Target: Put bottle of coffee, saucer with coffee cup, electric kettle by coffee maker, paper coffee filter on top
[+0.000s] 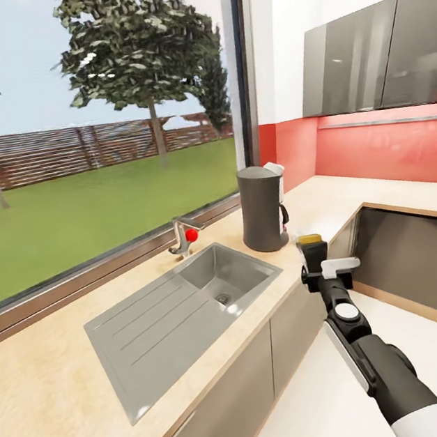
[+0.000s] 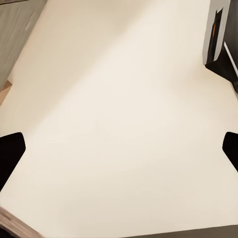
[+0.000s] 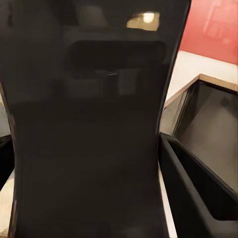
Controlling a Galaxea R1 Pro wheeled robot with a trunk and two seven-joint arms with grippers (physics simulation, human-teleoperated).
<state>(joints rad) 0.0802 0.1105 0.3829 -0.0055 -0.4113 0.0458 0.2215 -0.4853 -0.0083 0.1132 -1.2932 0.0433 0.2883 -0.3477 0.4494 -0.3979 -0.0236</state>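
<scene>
Bottle of coffee (image 1: 312, 246), clamped in right gripper (image 1: 318, 267), nearing coffee maker (image 1: 262, 208) on kitchen countertop (image 1: 58, 406); filter, saucer, cup, kettle pending; left gripper (image 2: 119, 148) gaping.

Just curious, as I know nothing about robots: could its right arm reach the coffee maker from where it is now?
Probably yes. The right gripper hangs close beside the coffee maker, with only countertop between them. It is shut on the bottle of coffee, though, so it has no free grip.
</scene>
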